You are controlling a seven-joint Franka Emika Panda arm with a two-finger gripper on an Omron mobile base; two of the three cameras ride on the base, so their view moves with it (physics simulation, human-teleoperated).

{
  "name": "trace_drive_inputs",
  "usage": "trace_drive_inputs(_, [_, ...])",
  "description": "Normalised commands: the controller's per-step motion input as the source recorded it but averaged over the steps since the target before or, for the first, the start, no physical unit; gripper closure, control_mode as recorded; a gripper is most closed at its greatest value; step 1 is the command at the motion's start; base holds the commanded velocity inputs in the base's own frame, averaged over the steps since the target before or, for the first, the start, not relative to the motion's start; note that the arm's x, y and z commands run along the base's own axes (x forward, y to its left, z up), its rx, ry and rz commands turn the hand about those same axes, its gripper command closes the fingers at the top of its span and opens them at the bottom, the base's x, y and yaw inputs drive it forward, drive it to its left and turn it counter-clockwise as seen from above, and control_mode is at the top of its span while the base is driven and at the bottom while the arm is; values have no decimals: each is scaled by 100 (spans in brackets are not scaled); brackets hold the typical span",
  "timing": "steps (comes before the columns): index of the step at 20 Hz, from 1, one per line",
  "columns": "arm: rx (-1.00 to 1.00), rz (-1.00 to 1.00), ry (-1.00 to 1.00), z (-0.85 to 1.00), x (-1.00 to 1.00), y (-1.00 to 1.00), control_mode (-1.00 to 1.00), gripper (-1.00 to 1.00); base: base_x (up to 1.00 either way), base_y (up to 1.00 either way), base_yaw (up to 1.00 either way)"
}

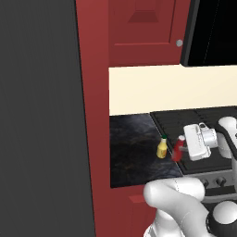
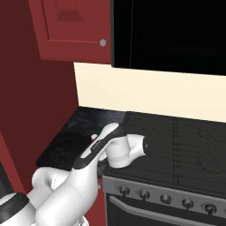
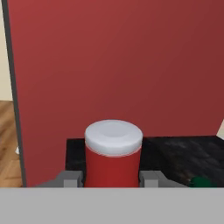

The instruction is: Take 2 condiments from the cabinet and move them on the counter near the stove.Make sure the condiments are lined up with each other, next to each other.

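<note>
While the white arm reaches in from the lower right of the left base view, its two-finger gripper sits closed on the slim red bottle with the white cap, just right of centre in that frame. The bottle leans a little, and whether its base rests on the worktop I cannot tell. In the hand view the same red bottle fills the lower middle of the frame, its round white cap uppermost, with a grey finger tip pressed against each side of its body.

Just left of it in the left base view stands the small yellow bottle with the dark green cap and orange label, upright on the black marble-like counter with faint golden veins. The two bottles are close beside each other but apart. A spot of dark green, the yellow bottle's cap, peeks in at the lower right of the hand view.

Right of the bottles lies the black stove with ridged grates, its steel front and black knobs at the lower right. In the right base view the stove spreads across the right half, the counter lies at centre left, and the arm covers the bottles.

The dark red wooden wall cabinet with a panelled door hangs at the top centre of the left base view, its door closed, and appears at the upper left in the right base view.
</note>
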Motion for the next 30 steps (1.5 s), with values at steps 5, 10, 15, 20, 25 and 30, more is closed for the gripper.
trace_drive_inputs(5, [0, 0, 0, -18, 6, 0, -100, 100, 0, 0, 0])
trace_drive_inputs(10, [0, 0, 0, -16, 0, 0, -100, 100, 0, 0, 0])
trace_drive_inputs(15, [0, 0, 0, -10, 2, 0, -100, 100, 0, 0, 0])
trace_drive_inputs(20, [0, 0, 0, -8, 4, 0, -100, 100, 0, 0, 0])
trace_drive_inputs(25, [0, 0, 0, -5, 5, 0, -100, 100, 0, 0, 0])
trace_drive_inputs(30, [0, 0, 0, -3, 5, 0, -100, 100, 0, 0, 0])
